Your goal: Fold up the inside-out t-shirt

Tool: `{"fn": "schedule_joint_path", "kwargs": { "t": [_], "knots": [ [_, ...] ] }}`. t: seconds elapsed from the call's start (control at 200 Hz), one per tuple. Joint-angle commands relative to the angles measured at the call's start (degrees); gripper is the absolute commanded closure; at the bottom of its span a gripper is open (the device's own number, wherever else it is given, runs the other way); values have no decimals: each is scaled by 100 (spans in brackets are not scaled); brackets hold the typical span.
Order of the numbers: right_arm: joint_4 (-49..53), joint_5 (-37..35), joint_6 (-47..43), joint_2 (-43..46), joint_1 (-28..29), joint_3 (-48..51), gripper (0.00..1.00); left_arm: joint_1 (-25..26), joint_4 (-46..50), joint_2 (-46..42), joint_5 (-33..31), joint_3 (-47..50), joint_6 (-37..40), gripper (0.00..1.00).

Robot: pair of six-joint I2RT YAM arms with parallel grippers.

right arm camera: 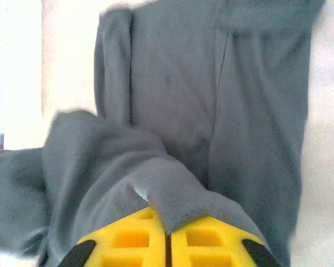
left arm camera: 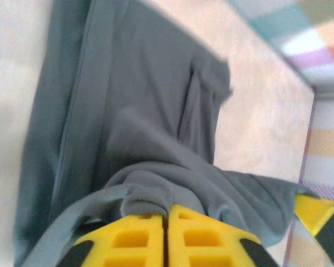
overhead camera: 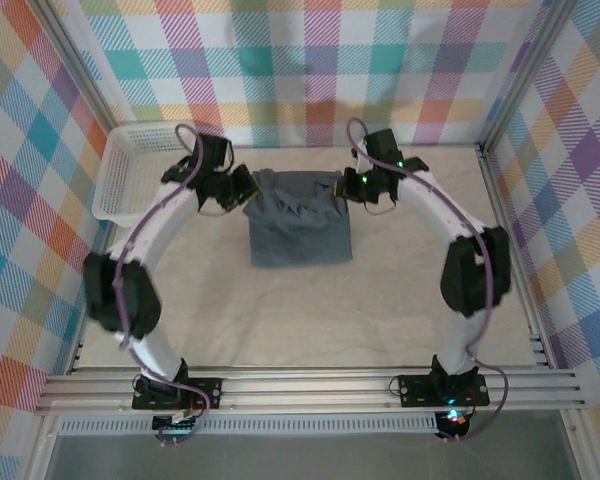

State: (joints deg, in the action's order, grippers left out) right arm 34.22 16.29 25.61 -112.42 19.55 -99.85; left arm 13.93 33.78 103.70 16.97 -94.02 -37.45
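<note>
rail (overhead camera: 310, 385): near edge, 2 arm bases bolted on it; the arms arch up and inward toward the far middle.
table (overhead camera: 280, 320): beige top, past the rail.
t-shirt (overhead camera: 300, 240): slate-grey, mid-table toward the far side, roughly a rectangle. Near edge lies flat, far edge too; the cloth just in front of it is bunched and lifted between the 2 grippers.
left gripper (overhead camera: 248, 192): at the shirt's far-left corner. Top view gives its place, jaws too small to read there.
left wrist view: yellow fingers (left arm camera: 147, 225) pressed nearly together with a wad of grey hem pinched at the tips, so clamped on the t-shirt. Cloth runs from the tips down to the table, 1 long seam along its left side.
right gripper (overhead camera: 348, 186): at the far-right corner, level with the left one.
right wrist view: yellow fingers (right arm camera: 203, 231) nearly together, a fold of cloth coming out from between the tips, so clamped on the t-shirt. 2 seam lines and a folded-over flap show here, not readable from above.
basket (overhead camera: 130, 165): white mesh, far-left of table, beside the left arm, apart from the shirt; top view places it.
walls (overhead camera: 310, 60): pastel plaid, behind and on both sides.
</note>
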Motion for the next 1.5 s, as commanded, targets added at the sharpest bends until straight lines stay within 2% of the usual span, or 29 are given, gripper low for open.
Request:
{"fn": "schedule_joint_path", "kwargs": {
  "t": [0.0,0.055,0.095,0.14,0.24,0.385,0.455,0.52,0.575,0.64,0.71,0.825,0.895,0.945,1.045,1.17,1.235,1.28,1.325,1.36,1.41,1.455,1.495],
  "knots": [
    [400,175,-411,-1104,-183,-1187,51,-216,-14,1319,-45,-1241,535,51],
    [917,-34,-431,-1564,-264,-1969,34,-308,2,1796,190,-1692,538,38],
    [1164,116,-474,-1676,-330,-2277,31,-361,-6,1916,236,-1760,518,35],
    [1176,182,-544,-1527,-369,-2183,29,-372,-78,1763,168,-1557,556,31],
    [480,52,-639,-561,-375,-569,24,-376,-438,1020,18,-418,625,27],
    [-930,243,-260,740,-354,2238,25,-341,-860,-135,-14,1584,573,28],
    [-1268,309,-205,944,-315,2882,26,-291,-1044,-416,45,2241,534,30],
    [-1345,410,-172,879,-296,3064,27,-238,-1134,-376,263,2483,538,32],
    [-1396,595,-122,664,-295,3024,31,-176,-1288,-265,420,2563,517,34],
    [-1443,680,-62,417,-292,2904,40,-103,-1373,-65,515,2503,468,37],
    [-1484,691,10,147,-276,2724,55,-41,-1365,236,590,2315,434,45],
    [-1334,644,-2,59,-294,2570,88,4,-1365,574,676,2228,493,75],
    [-1269,579,-76,314,-288,2787,100,4,-1305,389,559,2460,616,91],
    [-1255,597,-124,585,-293,3082,100,4,-1314,166,515,2761,636,100],
    [-1469,914,32,1300,-255,4084,100,193,-1704,-353,813,3790,357,100],
    [-1338,853,163,2453,-131,5567,100,1089,-1917,-1398,503,5195,-216,100],
    [-1146,817,284,3170,-114,6299,92,1644,-2076,-2111,239,5861,-820,100],
    [-897,892,357,3684,-89,6625,83,1949,-2005,-2559,55,6122,-1192,84],
    [-512,910,436,4228,-78,6766,71,2153,-1690,-2980,-165,6193,-1430,60],
    [-166,857,505,4618,-66,6733,62,2243,-1341,-3298,-366,6138,-1492,47],
    [146,662,616,5152,-50,6610,54,2241,-991,-3646,-557,5965,-1466,36],
    [210,505,704,5451,-46,6479,51,2211,-697,-3830,-789,5750,-1334,27],
    [174,384,784,5489,-47,6325,50,2158,-531,-3843,-944,5520,-1173,25]
  ]
}}
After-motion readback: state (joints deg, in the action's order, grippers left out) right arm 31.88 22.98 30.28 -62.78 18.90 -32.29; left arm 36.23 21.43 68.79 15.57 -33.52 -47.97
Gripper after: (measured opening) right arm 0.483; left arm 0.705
